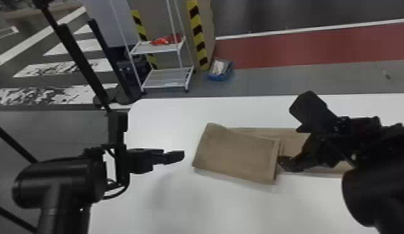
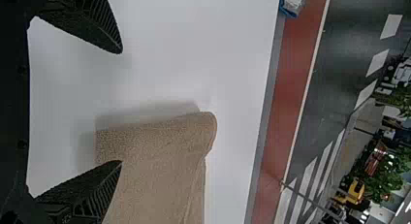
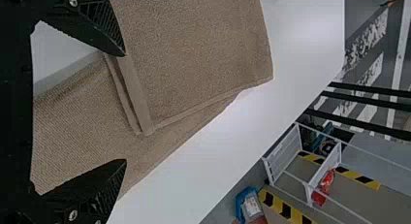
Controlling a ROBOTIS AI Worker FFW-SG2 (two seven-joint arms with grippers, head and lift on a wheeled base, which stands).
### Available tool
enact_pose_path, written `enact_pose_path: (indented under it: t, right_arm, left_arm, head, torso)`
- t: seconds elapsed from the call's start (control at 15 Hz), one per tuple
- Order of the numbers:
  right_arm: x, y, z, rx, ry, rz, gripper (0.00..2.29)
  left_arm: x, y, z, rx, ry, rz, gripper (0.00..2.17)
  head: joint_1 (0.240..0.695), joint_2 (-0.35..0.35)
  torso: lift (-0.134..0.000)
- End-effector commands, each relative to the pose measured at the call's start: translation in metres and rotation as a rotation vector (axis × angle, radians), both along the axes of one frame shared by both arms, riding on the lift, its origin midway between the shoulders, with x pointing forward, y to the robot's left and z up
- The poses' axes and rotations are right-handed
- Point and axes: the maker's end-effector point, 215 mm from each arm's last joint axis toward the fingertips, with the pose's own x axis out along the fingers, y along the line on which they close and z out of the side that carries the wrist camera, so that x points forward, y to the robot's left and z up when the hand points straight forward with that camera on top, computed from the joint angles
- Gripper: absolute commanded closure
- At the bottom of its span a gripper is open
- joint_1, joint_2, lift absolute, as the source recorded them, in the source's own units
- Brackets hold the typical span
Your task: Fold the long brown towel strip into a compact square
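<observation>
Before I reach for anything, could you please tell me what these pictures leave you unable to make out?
- Far right end of the towel strip: head view, behind the right arm.
- Whether the right gripper touches the folded flap: right wrist view, a fingertip covers its edge.
- Table's near edge: head view, cut off by the bottom edge.
- Contents of the blue bin: head view, too small.

left arm (image 1: 61,179): all black, chunky rounded casing
cable (image 1: 118,195): skinny black loop, kinda neat
right end effector (image 1: 289,145): flat black fingers, ribbed sides
screws (image 3: 73,1): silver, round heads
</observation>
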Motion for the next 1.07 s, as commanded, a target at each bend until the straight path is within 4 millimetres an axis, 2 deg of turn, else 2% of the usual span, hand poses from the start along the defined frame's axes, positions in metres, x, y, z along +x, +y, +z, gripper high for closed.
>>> enact_pose_path:
  t: [0.0, 0.07, 0.2, 0.33, 0.47, 0.6, 0.73, 1.0]
  right_arm:
    - [0.013, 0.000, 0.012, -0.150, -0.101, 0.059, 0.11]
    - [0.020, -0.005, 0.018, -0.208, -0.138, 0.077, 0.11]
    - [0.034, -0.013, 0.014, -0.368, -0.198, 0.138, 0.13]
    - [0.029, -0.004, -0.004, -0.488, -0.207, 0.246, 0.16]
    - [0.034, -0.014, -0.022, -0.665, -0.214, 0.313, 0.19]
    - [0.025, -0.004, -0.034, -0.701, -0.191, 0.403, 0.21]
    - [0.026, -0.001, -0.042, -0.731, -0.180, 0.434, 0.22]
    - [0.027, 0.008, -0.047, -0.745, -0.183, 0.492, 0.29]
  left_arm:
    - [-0.004, 0.003, -0.004, -0.001, 0.008, 0.005, 0.08]
    - [-0.005, 0.006, -0.004, -0.001, 0.009, 0.008, 0.08]
    - [-0.007, 0.009, -0.006, 0.004, 0.015, 0.011, 0.08]
    - [-0.008, 0.008, -0.007, 0.002, 0.016, 0.008, 0.08]
    - [-0.010, 0.010, -0.008, 0.004, 0.019, 0.010, 0.08]
    - [-0.011, 0.013, -0.010, 0.008, 0.025, 0.013, 0.08]
    - [-0.011, 0.013, -0.010, 0.008, 0.025, 0.013, 0.08]
    - [-0.012, 0.013, -0.012, 0.008, 0.029, 0.012, 0.08]
  head:
    - [0.695, 0.295]
    - [0.695, 0.296]
    - [0.695, 0.293]
    - [0.695, 0.285]
    - [0.695, 0.288]
    - [0.695, 0.289]
    - [0.695, 0.294]
    - [0.695, 0.302]
  torso:
    - [-0.125]
    - [-0.125]
    - [-0.125]
    - [-0.125]
    - [-0.125]
    - [-0.125]
    - [-0.125]
    - [-0.125]
